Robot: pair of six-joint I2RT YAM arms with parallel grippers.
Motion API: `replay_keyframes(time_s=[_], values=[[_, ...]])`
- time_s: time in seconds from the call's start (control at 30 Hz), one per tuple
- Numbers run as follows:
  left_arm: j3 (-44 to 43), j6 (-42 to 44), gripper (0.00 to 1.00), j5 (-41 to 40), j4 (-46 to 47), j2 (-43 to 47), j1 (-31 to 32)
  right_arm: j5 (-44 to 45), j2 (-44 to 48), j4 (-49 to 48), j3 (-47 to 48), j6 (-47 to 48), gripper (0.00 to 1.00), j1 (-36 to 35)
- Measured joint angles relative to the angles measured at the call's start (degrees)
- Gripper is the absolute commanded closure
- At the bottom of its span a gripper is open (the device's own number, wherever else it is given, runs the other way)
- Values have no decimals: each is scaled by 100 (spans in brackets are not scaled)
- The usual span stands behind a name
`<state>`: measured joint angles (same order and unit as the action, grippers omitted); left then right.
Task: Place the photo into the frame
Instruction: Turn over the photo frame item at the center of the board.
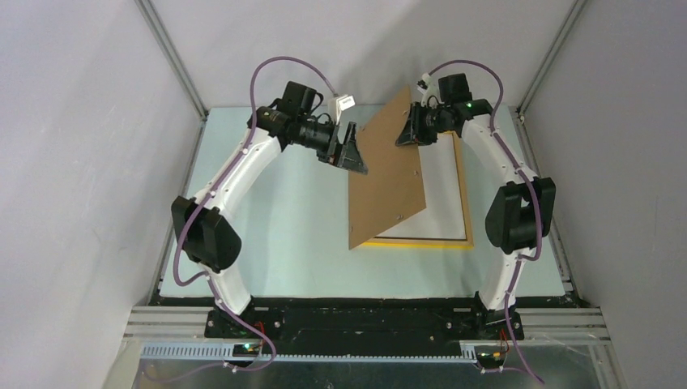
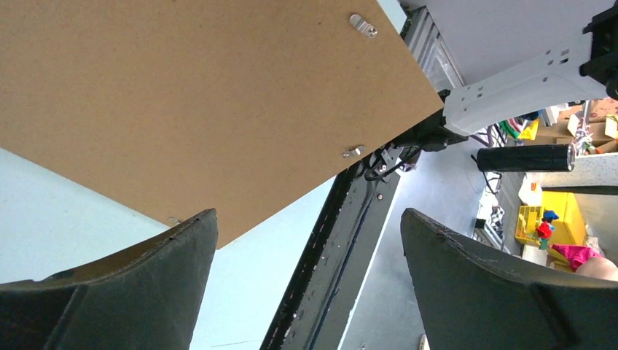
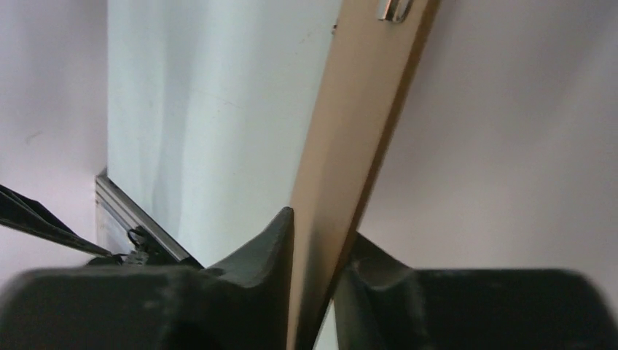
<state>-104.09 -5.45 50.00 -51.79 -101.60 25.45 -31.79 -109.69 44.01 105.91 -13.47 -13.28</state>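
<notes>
The two arms rise from their bases at the near edge of the table (image 1: 283,219) and arch inward toward the far side.

Nearest of the task's things is the frame (image 1: 417,242). It lies flat on the table right of centre, and its yellow-orange near rail and a strip of its right rail are in view. Inside it, where it is not covered, is a white surface (image 1: 441,198). Whether that is the photo lying face down cannot be told, and no dark print shows in any view.

Over the frame's left part is the brown backing board (image 1: 393,170), tilted. Its near left corner is low, by the frame's near left corner, and its far corner is lifted high toward the back. Small metal clips (image 2: 363,25) sit along the board's face.

Farther back, the left gripper (image 1: 347,152) hangs just left of the board's left edge. It is released, with its fingers (image 2: 116,292) spread wide and nothing between them. Its wrist camera looks past them at the board's face (image 2: 182,109) and at the pale table beneath.

Farthest, on the right, the right gripper (image 1: 409,130) grasps the backing board about midway along its right edge. In its wrist view the two fingers (image 3: 255,255) are pressed against either side of the thin board (image 3: 357,131), which runs up and away edge-on.
</notes>
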Motion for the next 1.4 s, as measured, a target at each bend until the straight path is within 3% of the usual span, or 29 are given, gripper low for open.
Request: replay_keyframes(time_s=[0.1, 0.13, 0.4, 0.6, 1.1, 1.4], values=[[42, 20, 0, -33, -22, 0, -46, 33, 2, -7, -81, 4, 99, 61], [44, 42, 0, -31, -22, 4, -66, 26, 4, -4, -116, -81, 100, 83], [170, 105, 0, -52, -22, 7, -354, -280, 140, -210, -457, -385, 100, 234], [216, 140, 0, -94, -22, 15, -678, -769, 472, -901, -1239, -822, 100, 551], [216, 192, 0, -208, -22, 48, -872, -2520, 1392, -3259, -2830, -2452, 100, 2046], [144, 249, 0, -656, -22, -83, -876, -3091, 1456, -3373, -3141, -2277, 100, 2820]])
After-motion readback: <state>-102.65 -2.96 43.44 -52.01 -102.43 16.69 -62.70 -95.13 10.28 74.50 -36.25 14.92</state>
